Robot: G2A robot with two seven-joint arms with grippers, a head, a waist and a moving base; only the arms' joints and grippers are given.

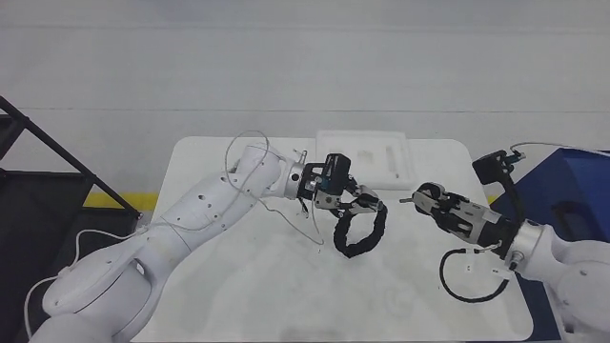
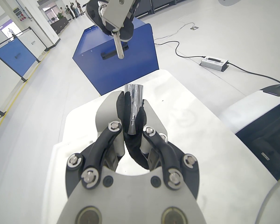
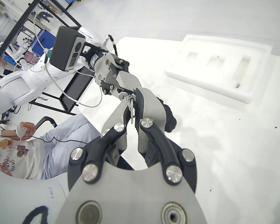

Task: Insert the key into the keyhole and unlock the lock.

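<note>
My left gripper (image 2: pixel 130 99) is shut on the lock (image 2: pixel 134 103), a chrome cylinder whose open end points away from the wrist. The lock's black cable loop (image 1: pixel 360 235) hangs below the left gripper (image 1: pixel 355 202) over the table's middle. My right gripper (image 3: pixel 131 103) is shut on the key (image 3: pixel 131 109), with the blade aimed at the lock. In the left wrist view the key (image 2: pixel 118 45) sticks out of the right gripper (image 2: pixel 115 30), its tip a short way from the lock's end. The two grippers face each other, slightly apart.
A white foam tray (image 1: pixel 362 157) with recesses lies at the far edge of the white table (image 1: pixel 238 276). A blue box (image 1: pixel 572 186) stands off the table's right side. A black frame (image 1: pixel 38 152) stands to the left. A black cable (image 1: pixel 472 281) loops by the right arm.
</note>
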